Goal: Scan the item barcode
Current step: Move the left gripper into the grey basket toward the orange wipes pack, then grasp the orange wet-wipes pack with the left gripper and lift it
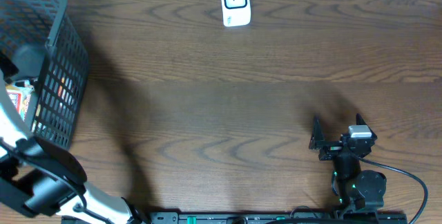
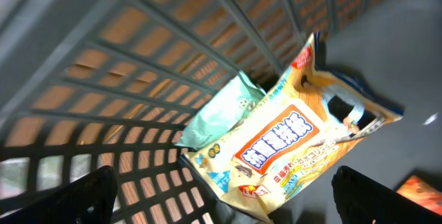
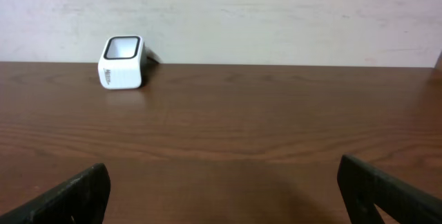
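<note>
At the far-left edge of the surface (image 1: pixel 228 99) sits a black mesh basket (image 1: pixel 62 65), with the left arm reaching into it from the near side. Left wrist view looks down inside it. A yellow-orange snack bag (image 2: pixel 276 141) with an orange label and Japanese print lies tilted against the basket wall. A pale green packet (image 2: pixel 221 110) is tucked partly under its upper-left edge. A bit of a red-orange item (image 2: pixel 421 186) shows at the lower right corner, too cropped to identify.

The left pincer (image 2: pixel 224 189) hangs above the snack bag, jaws spread wide. Only the two dark fingertips (image 2: pixel 83 196) show at the bottom corners, and neither touches the bag. Nothing is held.

A white scanner (image 1: pixel 235 3) stands at the far middle of the surface by the pale wall, well apart from the basket and from both arms. In the right wrist view it sits upper left, its dark window tilted up.

The right pincer (image 1: pixel 314 134) is at the near right of the surface, pointing forward, jaws apart and empty. In its own view the fingers (image 3: pixel 69 196) sit low at both bottom corners, with bare wood between them. Overhead, a red-and-white package shows through the basket's open top.
</note>
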### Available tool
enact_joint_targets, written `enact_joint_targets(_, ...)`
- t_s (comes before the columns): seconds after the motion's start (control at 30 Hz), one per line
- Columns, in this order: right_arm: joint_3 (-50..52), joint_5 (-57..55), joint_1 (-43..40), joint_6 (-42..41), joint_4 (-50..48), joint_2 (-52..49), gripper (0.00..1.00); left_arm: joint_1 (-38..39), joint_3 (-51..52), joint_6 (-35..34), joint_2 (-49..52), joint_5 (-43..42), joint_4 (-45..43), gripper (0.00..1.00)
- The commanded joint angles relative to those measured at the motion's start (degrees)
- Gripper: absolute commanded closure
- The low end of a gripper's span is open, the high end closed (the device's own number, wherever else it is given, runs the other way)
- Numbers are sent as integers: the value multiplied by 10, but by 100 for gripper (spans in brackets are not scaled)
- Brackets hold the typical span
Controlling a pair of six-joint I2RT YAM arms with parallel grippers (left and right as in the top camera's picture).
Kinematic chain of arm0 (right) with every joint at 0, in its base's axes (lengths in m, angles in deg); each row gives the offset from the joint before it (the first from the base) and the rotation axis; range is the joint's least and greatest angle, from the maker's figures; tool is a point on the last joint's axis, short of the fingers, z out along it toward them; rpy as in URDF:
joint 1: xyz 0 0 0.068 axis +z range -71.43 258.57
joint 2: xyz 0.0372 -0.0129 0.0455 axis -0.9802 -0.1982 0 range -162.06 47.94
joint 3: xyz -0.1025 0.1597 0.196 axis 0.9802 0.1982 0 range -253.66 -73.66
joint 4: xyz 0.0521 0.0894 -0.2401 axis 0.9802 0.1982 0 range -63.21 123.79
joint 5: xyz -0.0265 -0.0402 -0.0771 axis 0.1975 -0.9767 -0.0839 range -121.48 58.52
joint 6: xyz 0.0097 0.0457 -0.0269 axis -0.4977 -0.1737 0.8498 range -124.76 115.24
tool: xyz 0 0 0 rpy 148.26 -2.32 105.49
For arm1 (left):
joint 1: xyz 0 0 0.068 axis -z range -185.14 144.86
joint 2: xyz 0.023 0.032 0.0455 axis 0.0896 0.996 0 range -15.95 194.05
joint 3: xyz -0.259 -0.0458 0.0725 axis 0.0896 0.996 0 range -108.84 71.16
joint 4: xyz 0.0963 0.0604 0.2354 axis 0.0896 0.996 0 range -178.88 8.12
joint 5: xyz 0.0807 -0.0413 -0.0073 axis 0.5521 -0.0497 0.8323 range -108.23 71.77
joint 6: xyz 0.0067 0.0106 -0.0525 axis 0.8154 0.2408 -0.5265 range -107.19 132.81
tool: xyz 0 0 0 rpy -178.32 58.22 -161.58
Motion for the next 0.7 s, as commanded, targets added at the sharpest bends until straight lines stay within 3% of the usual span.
enact_joint_targets(0.0, 1, -1, -2, 2, 3, 3, 1, 4, 11, 17, 25, 5, 4, 2)
enact_joint_targets(0.2, 1, -1, -2, 2, 3, 3, 1, 8, 46, 61, 64, 5, -1, 2)
enact_joint_targets(0.67, 1, -1, -2, 2, 3, 3, 1, 38, 176, 152, 73, 39, -117, 2)
